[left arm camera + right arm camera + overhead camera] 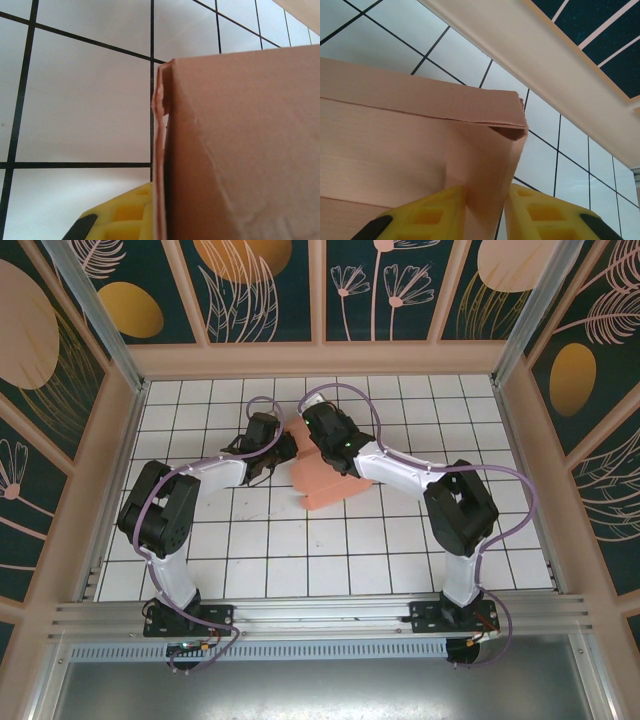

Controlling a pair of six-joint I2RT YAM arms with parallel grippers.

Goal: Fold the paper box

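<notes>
One paper box (322,480); left gripper tight on its wall, right gripper partly open.

White floor tiles (330,560) with thin black grid lines span the middle of the top view. A low peach kerb (320,360) borders them along the upper edge, and peach side boards (100,470) slope down at left and right. Around these stand dark teal panels (290,320) painted with pale pink leaves and flowers and golden ovals (130,308), divided by peach strips. Silver posts (88,300) cross the upper corners diagonally. Along the bottom lie an aluminium rail (320,612) and a grey metal sheet (320,685). The light is even and soft.
</notes>
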